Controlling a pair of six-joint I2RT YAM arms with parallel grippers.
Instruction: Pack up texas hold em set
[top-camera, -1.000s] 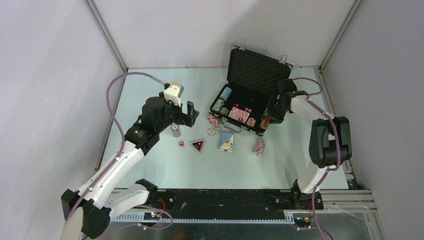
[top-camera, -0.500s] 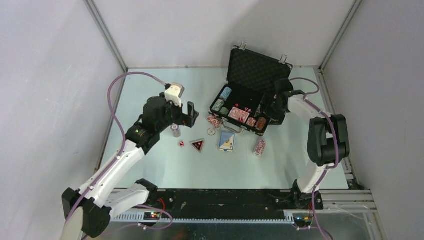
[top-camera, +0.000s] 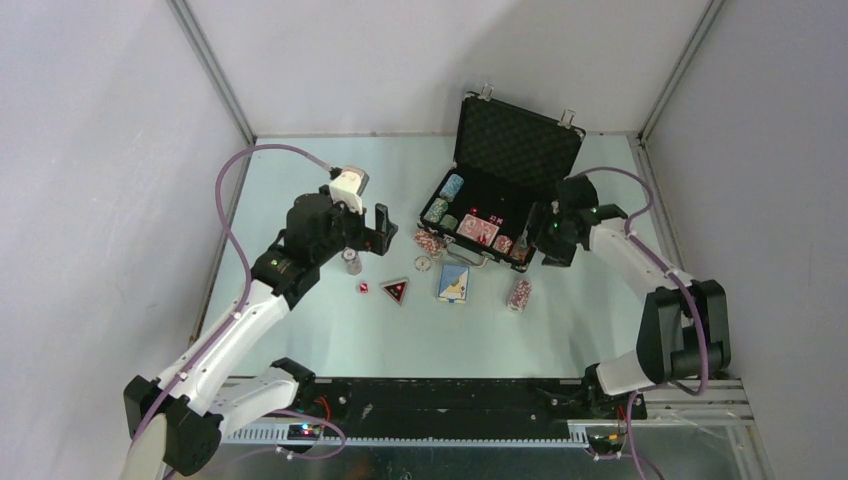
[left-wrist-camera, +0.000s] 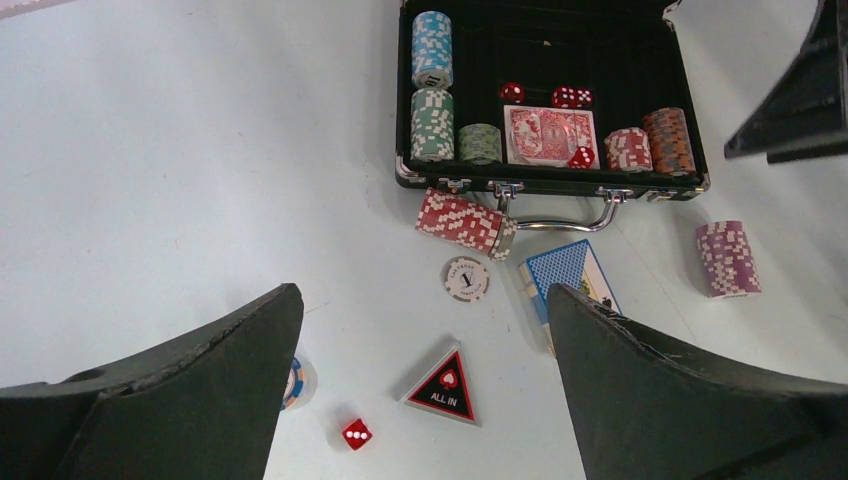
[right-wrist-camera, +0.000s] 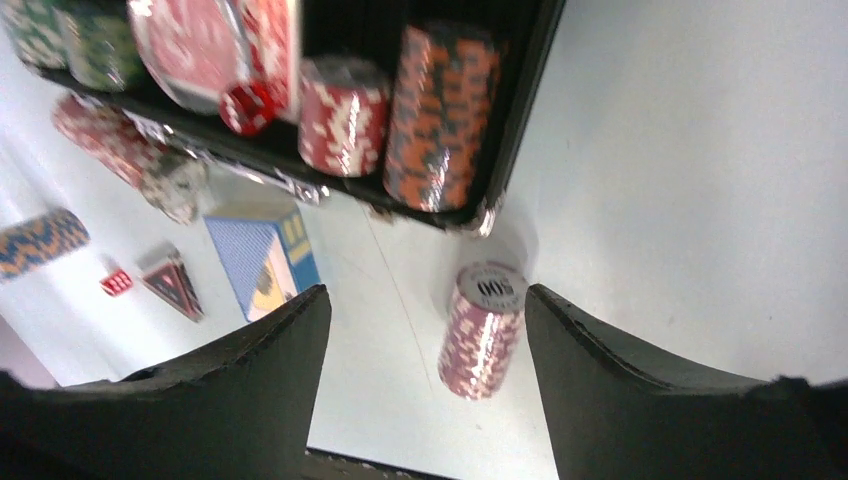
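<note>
We found the briefcase (top-camera: 520, 140) lying open on the far right part of the table (top-camera: 580, 340), its lid standing up toward the far edge. At its left end we saw a blue stack (left-wrist-camera: 431, 35) and a green stack (left-wrist-camera: 432, 125), with a shorter green stack (left-wrist-camera: 480, 143) just beside. A red deck (left-wrist-camera: 540, 125) lay in the middle. At the right end a red-and-white stack (left-wrist-camera: 627, 149) touched an orange stack (left-wrist-camera: 669, 140).

Outside, a second red-and-white stack (left-wrist-camera: 462, 222) lay on its side just in front of the case's front wall, by the handle. Nearer the near edge lay a white button (left-wrist-camera: 466, 278) and, just beside it, a blue deck (left-wrist-camera: 570, 285). A pink stack (right-wrist-camera: 480, 335) lay on its side near the case's front right corner. Farther toward the near edge we saw a black triangle (left-wrist-camera: 445, 380) and a red die (left-wrist-camera: 356, 433).

The left gripper (left-wrist-camera: 422, 300) hovered over the table left of the case, its fingers wide apart and holding nothing. The right gripper (right-wrist-camera: 425, 295) hung at the case's right end, its fingers apart and empty, the pink stack showing on the table below the gap.
</note>
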